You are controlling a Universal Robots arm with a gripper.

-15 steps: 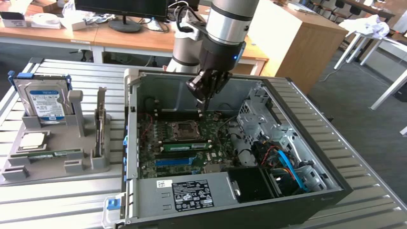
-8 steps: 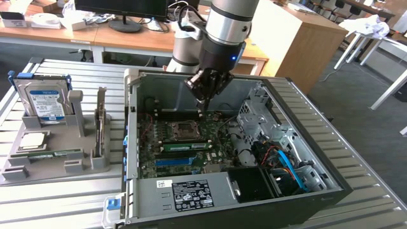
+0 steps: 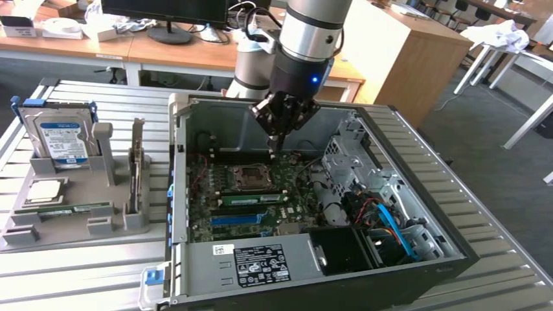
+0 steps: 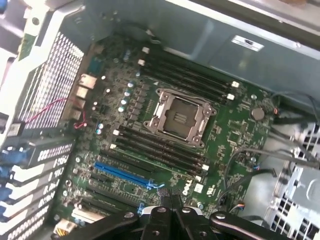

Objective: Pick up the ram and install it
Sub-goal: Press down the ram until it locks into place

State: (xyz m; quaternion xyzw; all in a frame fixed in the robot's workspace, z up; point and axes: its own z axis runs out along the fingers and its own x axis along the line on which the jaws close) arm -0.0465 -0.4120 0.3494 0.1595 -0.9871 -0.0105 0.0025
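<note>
Slatted metal table (image 3: 484,214), wooden desks (image 3: 173,52) behind

On the motherboard (image 4: 165,135) in the wrist view we can read a white "DELL" logo (image 4: 186,189), printed beside the blue slot (image 4: 122,175). We see a black label with white print and a small white one with dark print on the power supply (image 3: 250,262) in the exterior view, but the writing is too small for us to read. The same holds for the blue and white label on the hard drive (image 3: 62,139) and for the white sticker on the case wall (image 4: 247,43).
</note>
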